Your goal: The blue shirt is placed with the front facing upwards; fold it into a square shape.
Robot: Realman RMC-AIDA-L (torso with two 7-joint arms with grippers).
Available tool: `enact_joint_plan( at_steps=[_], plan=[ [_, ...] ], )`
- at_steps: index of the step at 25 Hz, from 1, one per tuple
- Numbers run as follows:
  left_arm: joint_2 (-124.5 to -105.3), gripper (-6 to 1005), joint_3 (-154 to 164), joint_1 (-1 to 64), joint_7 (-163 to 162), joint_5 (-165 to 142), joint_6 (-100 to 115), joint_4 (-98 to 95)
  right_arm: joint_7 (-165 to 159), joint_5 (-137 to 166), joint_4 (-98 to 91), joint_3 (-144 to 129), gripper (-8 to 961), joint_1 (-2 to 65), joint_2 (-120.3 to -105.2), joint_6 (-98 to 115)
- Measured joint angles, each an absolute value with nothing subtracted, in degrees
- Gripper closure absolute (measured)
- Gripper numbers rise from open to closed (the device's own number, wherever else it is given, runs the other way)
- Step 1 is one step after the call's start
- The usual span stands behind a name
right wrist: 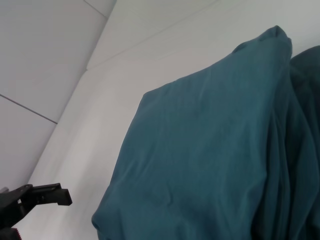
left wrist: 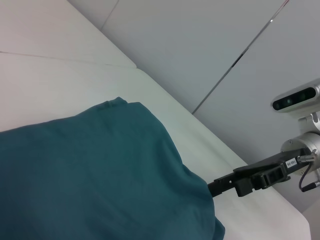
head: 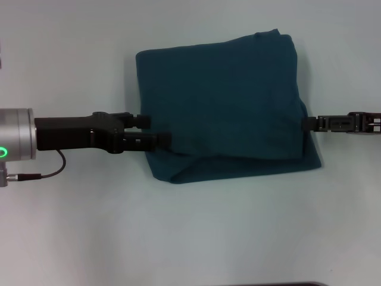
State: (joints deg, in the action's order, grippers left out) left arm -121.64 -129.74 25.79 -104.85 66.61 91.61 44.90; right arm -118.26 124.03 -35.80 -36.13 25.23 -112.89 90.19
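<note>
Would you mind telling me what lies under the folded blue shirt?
The blue shirt rests on the pale table; a lower layer sticks out along its near edge. Lettering and collar are covered.

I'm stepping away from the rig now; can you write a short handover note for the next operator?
Left gripper: at the left edge of the blue shirt, low over the table, jaws open, one finger just over the edge of the cloth, the other further in over it.
Right gripper: at the shirt's right edge; jaws open, not gripping cloth.
Shirt: lies mid-table, already folded into a roughly square packet; no lettering or collar shows.
Done: the main folds.
Left: the lower layer juts out along the near edge and the near right corner, so it probably needs tidying, then both arms should back away.
</note>
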Motion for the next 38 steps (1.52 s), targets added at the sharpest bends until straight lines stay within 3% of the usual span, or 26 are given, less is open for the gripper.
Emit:
enact_joint_plan(
  at_steps=[19, 24, 35, 38],
  plan=[
    [-121.57, 68, -129.8, 26.0, -104.2, 66.6, 90.9, 43.3, -117.0, 124.3, -32.7, -40.7, 204, 28.2, -114.9, 84.1],
    [-121.55, 68, -129.8, 26.0, -104.2, 66.6, 90.9, 43.3, -117.2, 124.3, -32.6, -40.7, 256, 29.2, -114.97, 85.3],
    [-121.55, 68, -129.5, 26.1, -104.1, 66.6, 90.6, 43.2, -116.1, 118.2, -33.2, -40.0, 500, 30.6, -114.14, 91.6],
    [-121.55, 68, -129.5, 26.1, -104.1, 66.6, 90.3, 43.0, -115.4, 116.5, -33.2, -40.0, 718, 31.3, -114.1, 91.9]
  ],
)
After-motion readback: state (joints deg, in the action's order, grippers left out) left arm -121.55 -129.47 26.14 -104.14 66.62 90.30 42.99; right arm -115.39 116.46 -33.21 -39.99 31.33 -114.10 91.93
